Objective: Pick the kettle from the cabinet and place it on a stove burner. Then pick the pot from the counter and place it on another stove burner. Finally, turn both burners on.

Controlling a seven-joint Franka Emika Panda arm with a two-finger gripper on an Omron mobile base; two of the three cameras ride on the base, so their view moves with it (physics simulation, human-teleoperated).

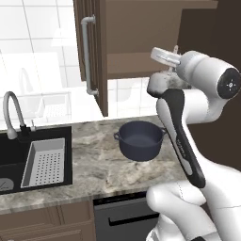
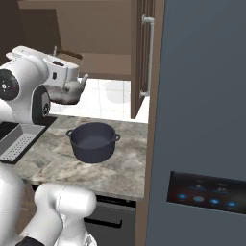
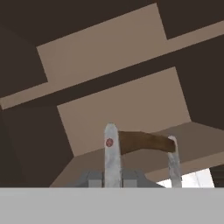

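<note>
Clearly the hand (image 2: 67,67) is clamped on the thin brown handle of the kettle (image 2: 67,93), a rigid, smooth, lightish thing dangling at ten o'clock from the pot (image 2: 92,141).

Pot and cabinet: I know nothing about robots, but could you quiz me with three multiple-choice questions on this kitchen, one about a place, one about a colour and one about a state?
1. Where does the pot stand?
A. In the sink
B. On the counter
C. Inside the cabinet

2. What colour is the pot?
A. Red
B. White
C. Dark blue-grey

3. How is the cabinet door?
A. Swung open
B. Shut
C. Taken off

Answers:
1 B, its base rests on the mottled stone top, right of the sink.
2 C, both base views show it dark blue-grey inside and out.
3 A, the door stands edge-on and the shelves behind it are bare to view.
</note>
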